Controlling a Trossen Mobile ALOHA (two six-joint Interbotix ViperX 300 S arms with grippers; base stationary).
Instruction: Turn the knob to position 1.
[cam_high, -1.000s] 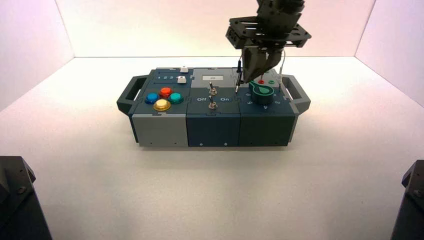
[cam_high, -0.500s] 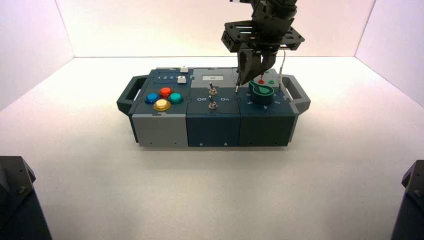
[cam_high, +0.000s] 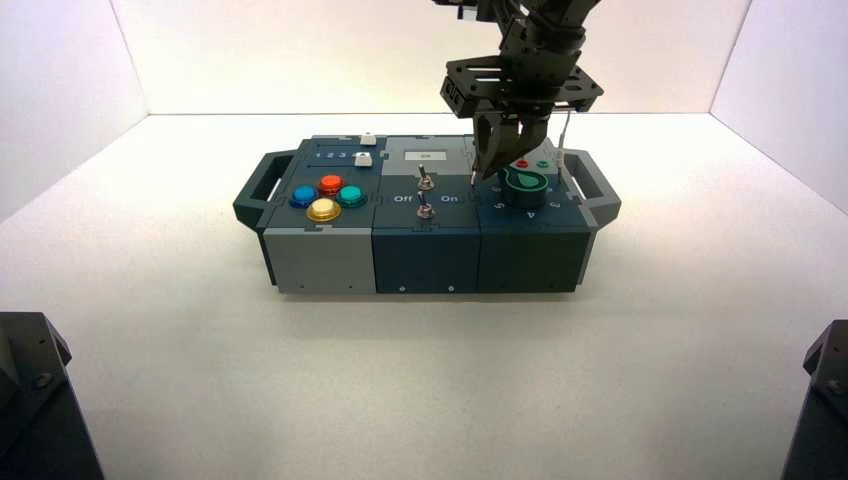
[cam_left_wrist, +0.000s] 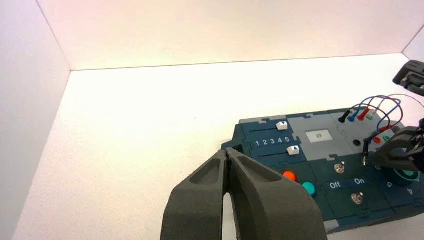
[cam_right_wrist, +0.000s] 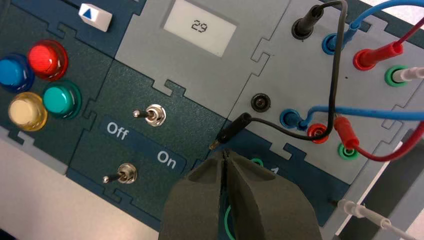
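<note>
Left gripper (cam_left_wrist: 227, 165): parked at near left, well apart from the box; fingers (cam_left_wrist: 200, 200) pressed together, holding nothing.
Box (cam_high: 320, 262): in the middle of the white floor, with a handle (cam_high: 258, 185) at the left end and another at the right end.
Sliders (cam_high: 364, 158): at far left of the box top, two white caps beside a row of numbers 1 to 5.
Push-buttons (cam_high: 323, 210): four on the left section, blue, red, teal and yellow, close together.
Display (cam_right_wrist: 200, 27): at far middle, grey panel showing 29.
Toggle switches (cam_right_wrist: 155, 114): two in the middle section, one farther and one nearer, with lettering Off and On between them; both levers leaning toward the Off side.
Black wire plug (cam_right_wrist: 232, 130): loose, lying on the panel just left of the knob area, tip near the gripper fingertips.
Knob (cam_high: 522, 183): on the right section of the box top, green cap on a dark cylinder, numbers around it; pointer position not readable.
Right gripper (cam_high: 497, 165): low over the far left edge of the knob, pointing down; fingers (cam_right_wrist: 260, 200) closed together, clamped on nothing; contact with the knob not clear.
Wires (cam_right_wrist: 367, 112): at far right of the box, blue, red, black and white, plugged in coloured sockets.
</note>
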